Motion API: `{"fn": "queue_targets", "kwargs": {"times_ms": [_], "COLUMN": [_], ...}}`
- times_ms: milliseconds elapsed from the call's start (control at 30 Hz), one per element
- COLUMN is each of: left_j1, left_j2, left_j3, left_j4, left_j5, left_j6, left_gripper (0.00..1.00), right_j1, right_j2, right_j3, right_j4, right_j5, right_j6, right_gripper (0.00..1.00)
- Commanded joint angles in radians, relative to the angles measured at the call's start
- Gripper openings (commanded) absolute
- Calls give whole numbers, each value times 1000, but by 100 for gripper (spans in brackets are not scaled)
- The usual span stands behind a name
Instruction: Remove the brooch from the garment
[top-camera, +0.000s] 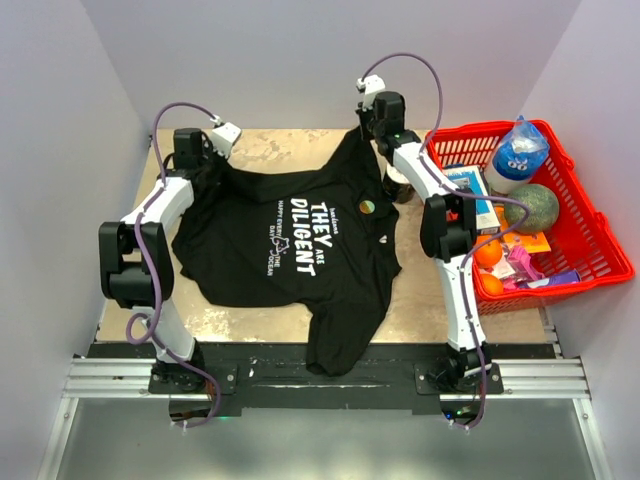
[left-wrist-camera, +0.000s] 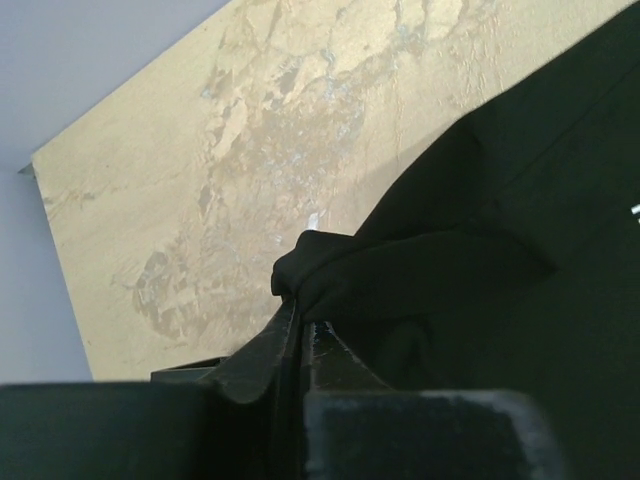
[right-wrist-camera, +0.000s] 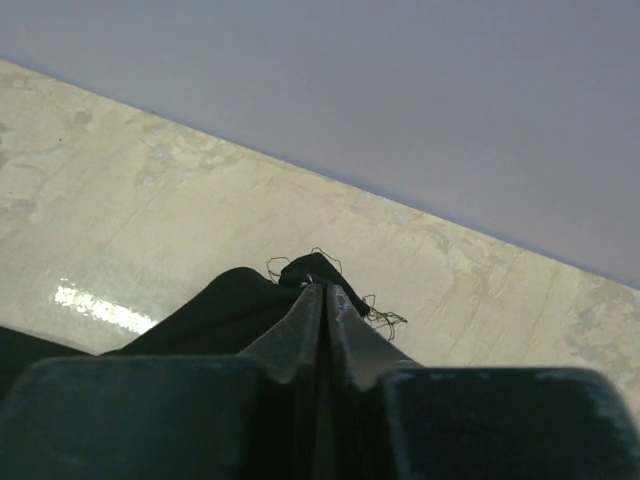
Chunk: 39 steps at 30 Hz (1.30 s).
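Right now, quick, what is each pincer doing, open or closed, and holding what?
Left pincer: closed on a bunched fold of the black T-shirt.
Right pincer: closed on a frayed edge of the same T-shirt.

Pale walls (top-camera: 300, 60); worn beige table (top-camera: 270, 150), possibly marble.

Black T-shirt (top-camera: 300, 270) spread on the tabletop (top-camera: 420, 315)
White lettering (top-camera: 312, 228) up; corners raised at 10 and 1 o'clock; small round multicoloured brooch (top-camera: 367, 207) at its 2 o'clock.
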Motion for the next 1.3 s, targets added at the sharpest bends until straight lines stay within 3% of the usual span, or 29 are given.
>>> {"fn": "queue_targets", "kwargs": {"times_ms": [0, 33, 67, 100, 167, 267, 300, 367, 433, 500, 600, 633, 667, 733, 967, 1267], "left_j1": [-5, -8, -13, -26, -45, -91, -107, -114, -114, -108, -95, -95, -95, -94, -92, -83], "left_j2": [-33, -44, -70, -85, -140, -226, -249, -326, -384, -467, -509, -504, -481, -446, -351, -443], "left_j3": [39, 46, 56, 72, 79, 59, 27, -35, -179, -348, -481, -499, -512, -521, -604, -760], "left_j4": [-8, -9, -5, -3, 1, -46, -76, -186, -251, -273, -291, -290, -290, -296, -261, -327], "left_j5": [28, 26, 25, 22, 20, 40, 76, 135, 170, 147, 143, 137, 134, 132, 85, 54], "left_j6": [-51, -57, -64, -75, -72, -43, -7, 62, 217, 352, 470, 474, 475, 465, 434, 462], "left_gripper": [31, 41, 51, 55, 64, 65, 65, 64, 57, 53, 38, 23, 15, 0, 0, 0], "right_j1": [6, 5, 6, 6, 9, 11, 9, 9, 9, 9, 9, 11, 20, 38, 71, 137], "right_j2": [-37, -48, -55, -83, -112, -199, -233, -398, -588, -695, -848, -877, -917, -945, -847, -842], "right_j3": [20, 21, 29, 32, 25, -35, -81, -333, -656, -809, -977, -1017, -1037, -1115, -1169, -1322], "right_j4": [33, 30, 21, 16, 8, -59, -74, -65, -20, -42, -186, -247, -339, -361, -435, -380], "right_j5": [36, 22, 13, 3, -9, -70, -95, -163, -207, -279, -439, -486, -516, -483, -394, -216], "right_j6": [18, 21, 30, 33, 39, 43, 35, -6, -66, -141, -328, -462, -515, -589, -691, -746], "right_gripper": [21, 33, 51, 58, 65, 69, 67, 65, 59, 52, 32, 26, 18, 14, 7, 2]}}
